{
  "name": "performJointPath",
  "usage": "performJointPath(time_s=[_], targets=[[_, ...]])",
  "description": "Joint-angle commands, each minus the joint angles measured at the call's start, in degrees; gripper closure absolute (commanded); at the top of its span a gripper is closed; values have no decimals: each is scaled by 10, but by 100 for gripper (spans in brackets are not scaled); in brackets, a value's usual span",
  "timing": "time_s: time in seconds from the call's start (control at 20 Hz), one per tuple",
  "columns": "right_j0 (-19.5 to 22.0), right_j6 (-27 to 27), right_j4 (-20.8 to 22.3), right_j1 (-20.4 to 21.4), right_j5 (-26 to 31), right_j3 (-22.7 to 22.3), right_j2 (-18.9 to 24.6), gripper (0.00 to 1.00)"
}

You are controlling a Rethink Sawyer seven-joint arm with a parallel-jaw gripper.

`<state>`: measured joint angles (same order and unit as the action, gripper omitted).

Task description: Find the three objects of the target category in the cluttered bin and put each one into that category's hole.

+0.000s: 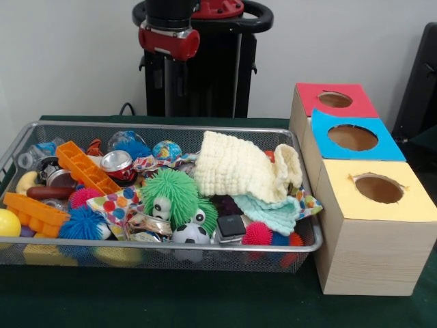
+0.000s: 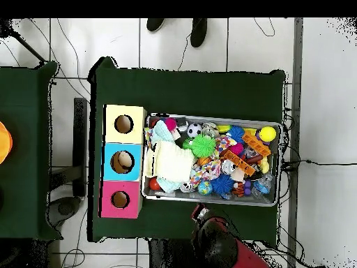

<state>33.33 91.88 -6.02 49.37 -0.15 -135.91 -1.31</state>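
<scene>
Bin point(image 1: 13, 154) of jumbled toys sits nearest on the green surface point(image 1: 171, 301), crammed and untouched, long side running left-right, the three boxes with holes, yellow point(image 1: 377, 188), blue point(image 1: 352, 137), red point(image 1: 334, 100), touching its right end. No writing legible anywhere. Farther back the arm point(image 1: 169, 34) is drawn up behind the bin's middle; gripper state I cannot tell.

Bin point(image 1: 300, 246) beside three boxes point(image 1: 372, 232), cloth point(image 1: 239, 167) apparently topmost.
</scene>
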Motion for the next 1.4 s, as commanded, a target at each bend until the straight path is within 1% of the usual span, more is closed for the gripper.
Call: performJointPath(time_s=[0.05,0.35,0.65,0.9,1.05,1.3,1.4], targets=[[56,111,15,-48,-33,15,40,0],[102,96,23,-57,-30,42,42,0],[130,87,30,-88,-35,75,47,0],[140,79,33,-106,-35,101,47,0],[143,69,32,-112,-23,124,47,0],[144,51,53,-118,-33,153,47,0],[148,40,74,-119,-42,165,51,0]])
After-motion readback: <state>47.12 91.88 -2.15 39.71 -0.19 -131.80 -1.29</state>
